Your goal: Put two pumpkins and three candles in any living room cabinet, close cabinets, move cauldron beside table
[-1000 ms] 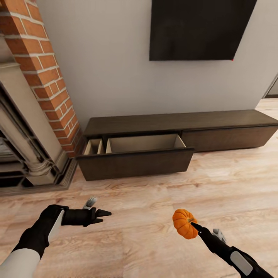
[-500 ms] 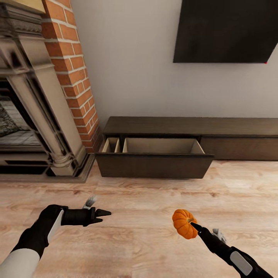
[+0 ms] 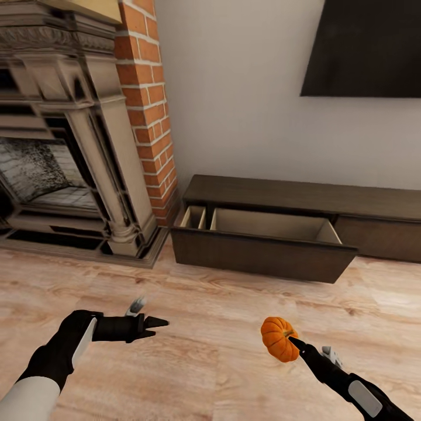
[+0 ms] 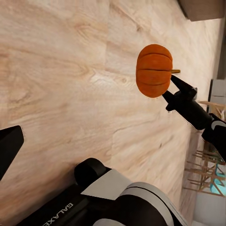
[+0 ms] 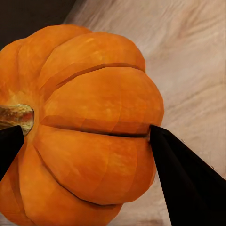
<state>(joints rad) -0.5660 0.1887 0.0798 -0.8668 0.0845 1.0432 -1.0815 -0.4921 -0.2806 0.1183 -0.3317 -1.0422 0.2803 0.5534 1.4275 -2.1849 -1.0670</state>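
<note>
Orange ribbed pumpkin (image 3: 279,338), held.

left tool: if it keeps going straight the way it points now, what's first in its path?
Likely the pumpkin. In the head view the left tool points sideways toward the right arm; the pumpkin held in the right tool sits roughly along that line, but depth is unclear.

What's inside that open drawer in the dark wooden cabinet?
The cabinet drawer shows pale beige walls and a divider splitting off a narrow compartment beside a wide one. Nothing shows inside, but its front panel hides the floor of both.
</note>
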